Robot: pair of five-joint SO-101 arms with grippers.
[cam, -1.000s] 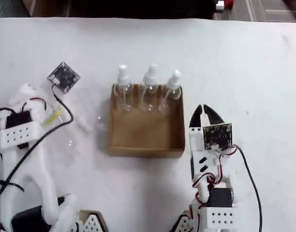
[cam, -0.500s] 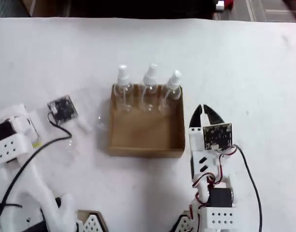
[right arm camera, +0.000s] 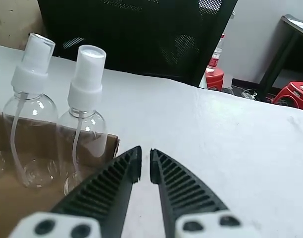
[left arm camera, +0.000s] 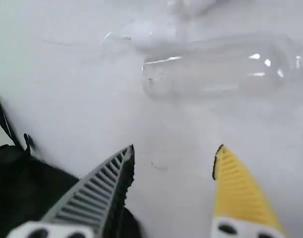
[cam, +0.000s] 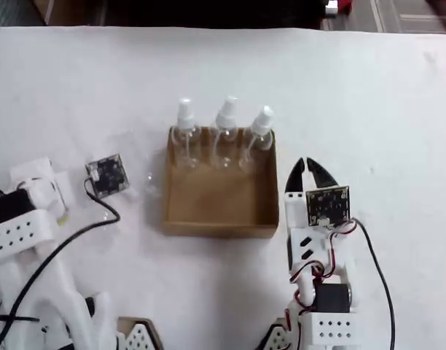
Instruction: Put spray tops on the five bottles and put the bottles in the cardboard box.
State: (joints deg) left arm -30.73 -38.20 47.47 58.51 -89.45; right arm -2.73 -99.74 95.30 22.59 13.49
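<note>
The cardboard box (cam: 219, 211) sits mid-table. Three clear bottles with white spray tops (cam: 224, 135) stand upright along its far wall; two of them (right arm camera: 87, 119) appear in the right wrist view, beside the box wall (right arm camera: 47, 141). Left of the box, my left gripper (left arm camera: 174, 151) hangs open just above the table. Its grey finger (left arm camera: 109, 186) and yellow finger (left arm camera: 235, 188) point at a clear bottle (left arm camera: 216, 67) lying on its side, without touching it. A blurred white piece (left arm camera: 149, 32) lies beyond that bottle. My right gripper (cam: 307, 171) rests slightly open by the box's right side, holding nothing.
The left arm's wrist camera board (cam: 106, 175) and its black cable (cam: 55, 240) hang over the table left of the box. White table stretches right of the box (cam: 383, 124). A black chair (right arm camera: 141, 34) stands beyond the table's far edge.
The left arm has swung its wrist nearer and toward the box, lowering over the lying bottle. The right arm, the box and the three bottles have not moved.
</note>
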